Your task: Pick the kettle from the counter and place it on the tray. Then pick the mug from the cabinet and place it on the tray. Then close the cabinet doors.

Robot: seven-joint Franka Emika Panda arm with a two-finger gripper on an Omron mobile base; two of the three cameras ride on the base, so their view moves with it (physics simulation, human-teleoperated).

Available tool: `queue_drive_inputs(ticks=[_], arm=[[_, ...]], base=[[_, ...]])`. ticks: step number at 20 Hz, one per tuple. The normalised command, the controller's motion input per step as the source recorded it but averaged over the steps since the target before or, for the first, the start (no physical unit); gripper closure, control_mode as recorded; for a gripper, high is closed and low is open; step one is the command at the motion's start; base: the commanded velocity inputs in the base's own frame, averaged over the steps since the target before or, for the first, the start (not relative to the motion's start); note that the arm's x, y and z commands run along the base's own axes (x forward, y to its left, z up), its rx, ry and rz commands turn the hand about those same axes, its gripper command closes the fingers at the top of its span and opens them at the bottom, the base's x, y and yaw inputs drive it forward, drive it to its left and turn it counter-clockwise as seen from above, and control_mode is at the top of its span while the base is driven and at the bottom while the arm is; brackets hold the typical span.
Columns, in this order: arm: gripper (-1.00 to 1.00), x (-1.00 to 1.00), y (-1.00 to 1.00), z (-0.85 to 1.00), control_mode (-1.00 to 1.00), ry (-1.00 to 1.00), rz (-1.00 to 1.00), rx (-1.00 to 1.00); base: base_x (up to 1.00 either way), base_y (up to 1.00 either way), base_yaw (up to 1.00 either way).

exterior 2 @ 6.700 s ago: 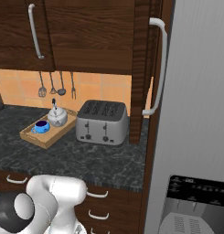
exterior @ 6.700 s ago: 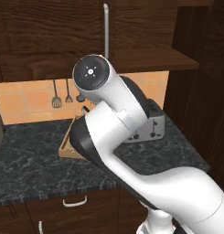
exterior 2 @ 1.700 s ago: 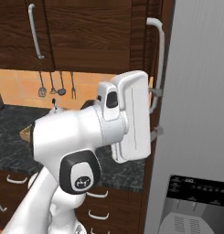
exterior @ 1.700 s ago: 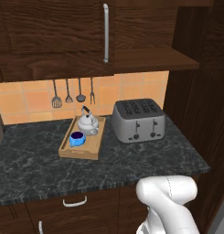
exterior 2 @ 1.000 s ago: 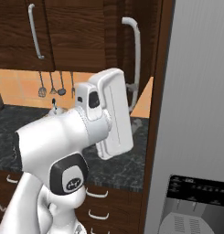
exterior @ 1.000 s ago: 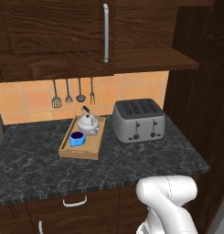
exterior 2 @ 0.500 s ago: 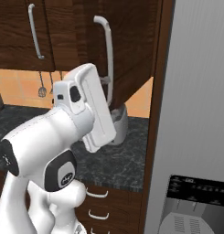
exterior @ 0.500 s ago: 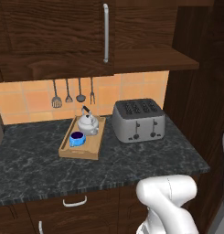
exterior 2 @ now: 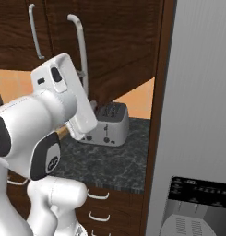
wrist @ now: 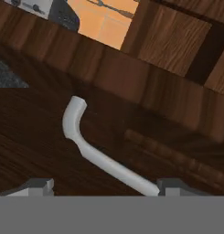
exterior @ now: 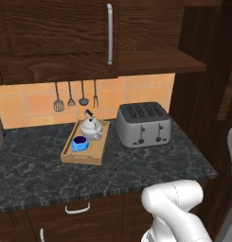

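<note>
The silver kettle (exterior: 91, 127) and the blue mug (exterior: 80, 142) both sit on the light-wood tray (exterior: 96, 155), which rests on the dark counter (exterior: 136, 165). The left cabinet door (exterior: 56, 33) is closed, its handle (exterior: 109, 33) upright. The cabinet shelf (exterior: 157, 61) is still exposed in the left base view. The right cabinet door (exterior 2: 119, 50) stands partly swung, and my white hand (exterior 2: 70, 99) is just in front of its handle (exterior 2: 80, 50). In the hand view, my gripper (wrist: 106, 187) is open against the door panel (wrist: 35, 141), with the silver bar handle (wrist: 93, 153) running toward the right fingertip (wrist: 177, 186).
A boxy silver toaster (exterior: 143, 124) stands right of the tray. Utensils (exterior: 75, 94) hang on the orange tile wall. A tall grey fridge (exterior 2: 197, 115) fills the right side. Drawers (exterior 2: 98, 198) with light handles lie below the counter.
The right cabinet door has swung leftward toward closed, its handle sliding left in the right base view. My arm and hand followed it. Kettle, mug and tray stayed put.
</note>
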Motion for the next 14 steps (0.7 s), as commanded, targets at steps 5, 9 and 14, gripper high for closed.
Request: queue_drive_inputs(ticks=[5,9,14], arm=[[-1.0,0.91,0.52,-0.33,-1.0,0.04,0.22,-0.03],[-1.0,0.96,0.49,-0.43,-1.0,0.0,0.24,-0.02],[-1.0,1.0,0.4,-0.36,-1.0,0.0,0.22,0.0]], base=[[0.0,0.0,0.0],[0.0,0.0,0.0],[0.0,0.0,0.0]])
